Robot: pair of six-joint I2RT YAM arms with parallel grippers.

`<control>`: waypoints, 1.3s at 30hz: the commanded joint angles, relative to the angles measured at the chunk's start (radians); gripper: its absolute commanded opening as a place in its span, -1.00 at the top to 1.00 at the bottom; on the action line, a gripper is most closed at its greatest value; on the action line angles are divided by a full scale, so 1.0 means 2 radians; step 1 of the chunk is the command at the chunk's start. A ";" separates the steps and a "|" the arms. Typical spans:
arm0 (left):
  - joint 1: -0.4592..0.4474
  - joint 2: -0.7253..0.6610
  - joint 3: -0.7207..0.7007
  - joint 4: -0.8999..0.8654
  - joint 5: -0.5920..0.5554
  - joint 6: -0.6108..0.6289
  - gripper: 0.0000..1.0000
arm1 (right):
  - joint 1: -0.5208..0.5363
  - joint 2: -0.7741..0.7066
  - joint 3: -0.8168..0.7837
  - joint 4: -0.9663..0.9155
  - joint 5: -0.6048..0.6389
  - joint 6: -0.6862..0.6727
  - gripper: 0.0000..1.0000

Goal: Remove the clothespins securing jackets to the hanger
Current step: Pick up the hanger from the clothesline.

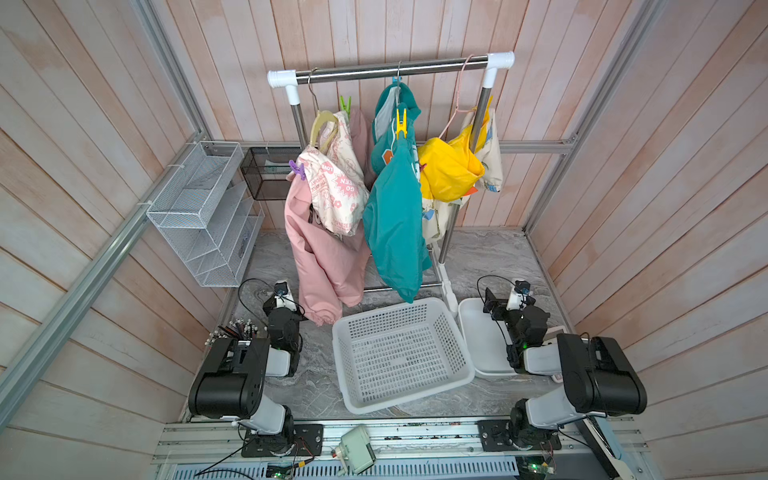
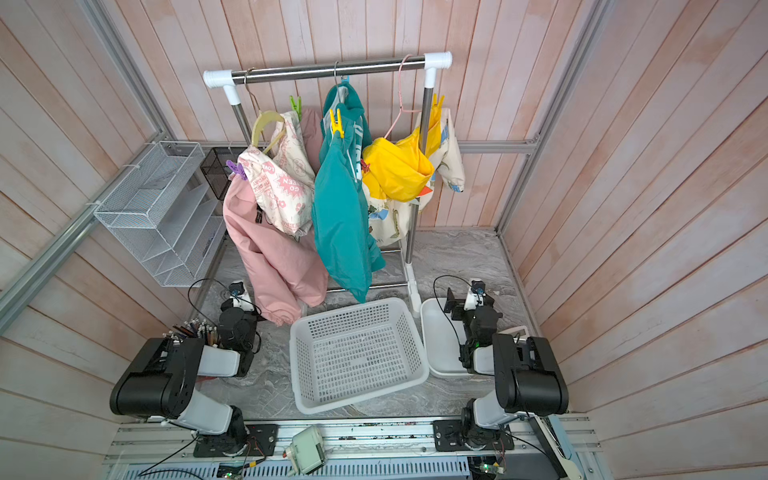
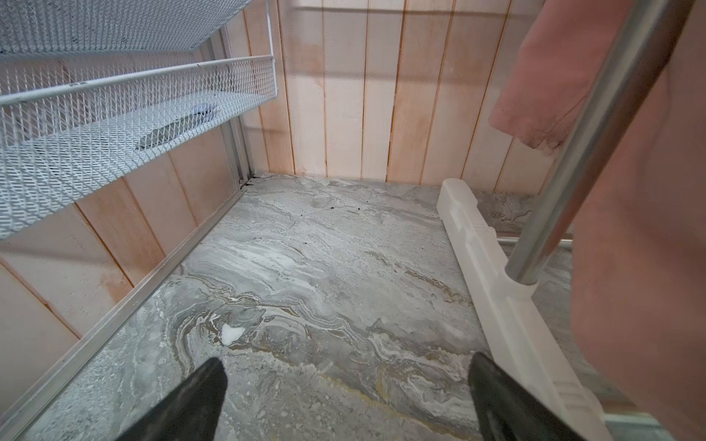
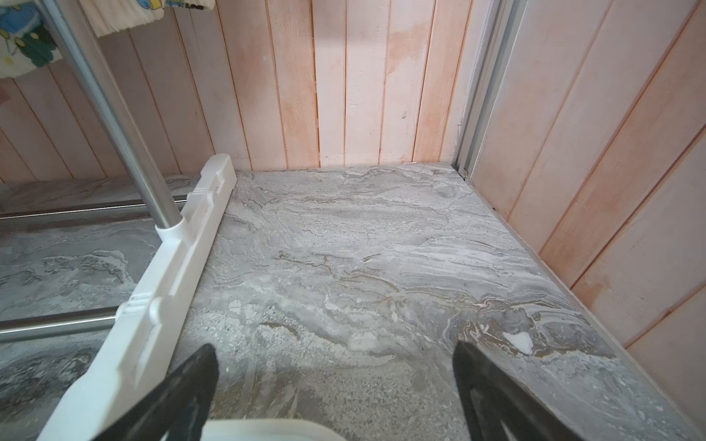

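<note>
The clothespins are all sitting high on the rack, well above both grippers. The purple pin (image 1: 297, 169) is biting the pink jacket (image 1: 320, 249) at its shoulder toward the rail's (image 1: 390, 68) left end, its long axis jutting out sideways from the cloth. The green pin (image 1: 345, 104) is standing handles-up on that hanger's far shoulder. The yellow pin (image 1: 401, 121) is standing nearly upright on the teal jacket (image 1: 395, 216) at mid-rail. The red pin (image 2: 365, 166) is peeking out between the teal and the yellow jacket (image 1: 449, 170), and what looks like a second yellow pin (image 2: 437, 102) is pointing up beside the right post. The jackets are hanging bunched, with their linings turned out. The left gripper (image 3: 345, 361) is hovering low over the marble table (image 3: 305, 267), jaws spread wide and holding nothing, with the pink hem hanging just beside it. The right gripper (image 4: 334, 347), equally wide and empty, is sitting low by the rack's right foot (image 4: 172, 259). The left arm is looking the nearer one to the purple and green pins, so the coming move is likely calling for a rise up and forward, with the jaws closing across a pin's handles. A white basket (image 1: 399, 307) is waiting between the arms.
</note>
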 commanded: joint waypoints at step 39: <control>0.008 -0.087 0.087 -0.226 -0.020 -0.043 -1.00 | -0.003 -0.037 -0.006 -0.003 0.061 0.033 -0.95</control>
